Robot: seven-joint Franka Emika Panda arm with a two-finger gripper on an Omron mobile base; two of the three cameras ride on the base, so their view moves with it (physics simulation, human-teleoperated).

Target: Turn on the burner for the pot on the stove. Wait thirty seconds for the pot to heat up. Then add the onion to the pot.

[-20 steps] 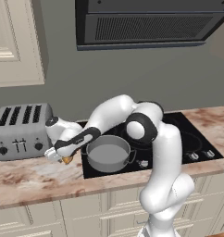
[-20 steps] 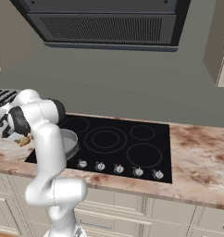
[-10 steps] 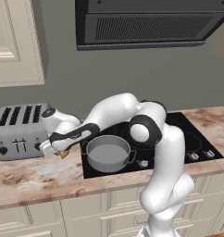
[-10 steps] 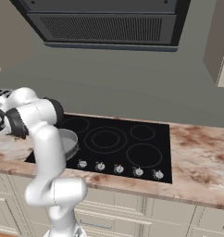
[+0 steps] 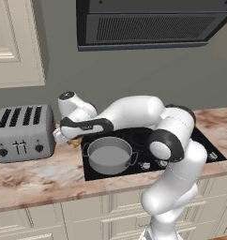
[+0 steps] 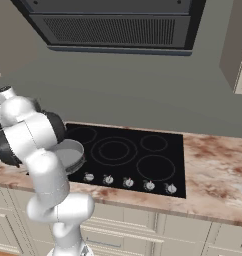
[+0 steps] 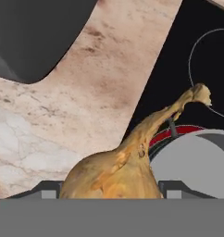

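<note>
One onion (image 7: 115, 173), yellow-brown with a long pointed tip, sits clamped between the jaws of the gripper (image 5: 71, 140), raised off the marble counter (image 5: 35, 176) between the toaster (image 5: 22, 132) and the pot (image 5: 109, 155). Close beside it, the grey pot rests on the front left ring of the stove (image 6: 143, 160), where a red glow shows under its rim
</note>
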